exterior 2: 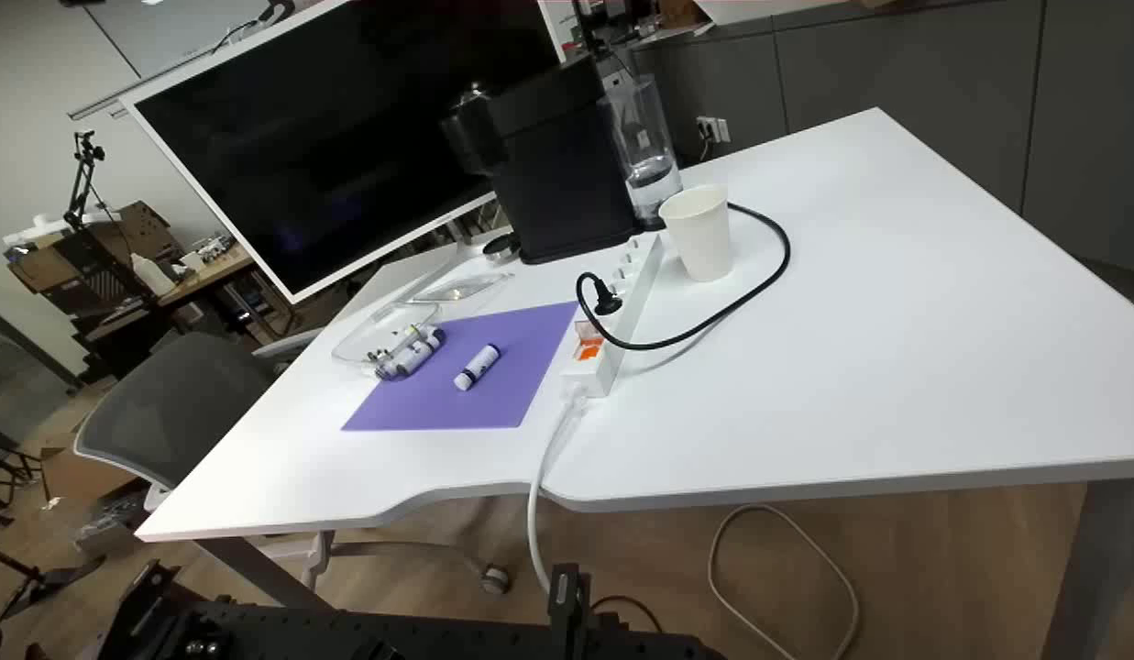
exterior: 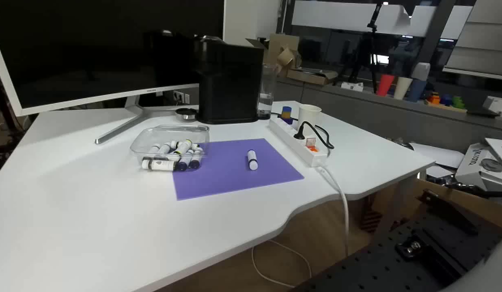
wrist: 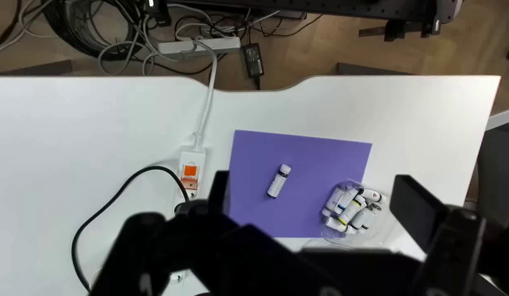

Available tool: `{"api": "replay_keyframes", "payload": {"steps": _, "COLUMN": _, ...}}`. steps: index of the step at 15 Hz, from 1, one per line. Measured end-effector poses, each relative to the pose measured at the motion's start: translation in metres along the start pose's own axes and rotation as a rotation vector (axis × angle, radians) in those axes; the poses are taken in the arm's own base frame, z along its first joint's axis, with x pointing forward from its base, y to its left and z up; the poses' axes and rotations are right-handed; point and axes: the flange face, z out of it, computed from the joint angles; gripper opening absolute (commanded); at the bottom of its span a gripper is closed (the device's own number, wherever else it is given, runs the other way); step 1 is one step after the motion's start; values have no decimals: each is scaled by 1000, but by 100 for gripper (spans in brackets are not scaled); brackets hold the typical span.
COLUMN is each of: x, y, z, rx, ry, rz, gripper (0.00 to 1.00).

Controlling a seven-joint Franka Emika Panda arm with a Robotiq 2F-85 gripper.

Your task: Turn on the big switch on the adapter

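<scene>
The adapter is a long white power strip lying on the table; it shows in both exterior views (exterior: pixel 290 138) (exterior 2: pixel 636 295) and, partly covered by the gripper, in the wrist view (wrist: pixel 191 155). Its big orange switch (exterior: pixel 313 149) (exterior 2: pixel 587 352) (wrist: pixel 190 170) sits near the cable end. A clear reddish flap (exterior: pixel 311 141) (exterior 2: pixel 589 332) (wrist: pixel 189 183) stands raised beside the switch. I cannot tell the switch's position. My gripper (wrist: pixel 313 187) is open and empty, high above the table, with the strip at its left in the wrist view. The gripper is outside both exterior views.
A black plug (exterior: pixel 300 134) with a looping black cable (exterior 2: pixel 759 307) sits in the strip. A white cup (exterior: pixel 309 114) and black machine (exterior: pixel 230 83) stand nearby. A purple sheet (wrist: pixel 275 152) bears a white tube (wrist: pixel 279 181); a clear tub (wrist: pixel 375 228) holds several more.
</scene>
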Motion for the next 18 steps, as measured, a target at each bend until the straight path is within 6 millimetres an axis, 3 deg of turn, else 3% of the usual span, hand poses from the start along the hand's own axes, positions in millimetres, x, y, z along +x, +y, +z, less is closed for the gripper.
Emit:
{"api": "replay_keyframes", "payload": {"steps": 12, "x": 3, "y": 1, "z": 0, "rx": -7, "ry": 12, "rz": 2, "gripper": 100}}
{"api": "replay_keyframes", "payload": {"steps": 15, "x": 22, "y": 13, "z": 11, "rx": -44, "ry": 42, "rz": 18, "gripper": 100}}
{"api": "replay_keyframes", "payload": {"steps": 18, "x": 54, "y": 33, "z": 44, "rx": -91, "ry": 44, "rz": 40, "gripper": 100}}
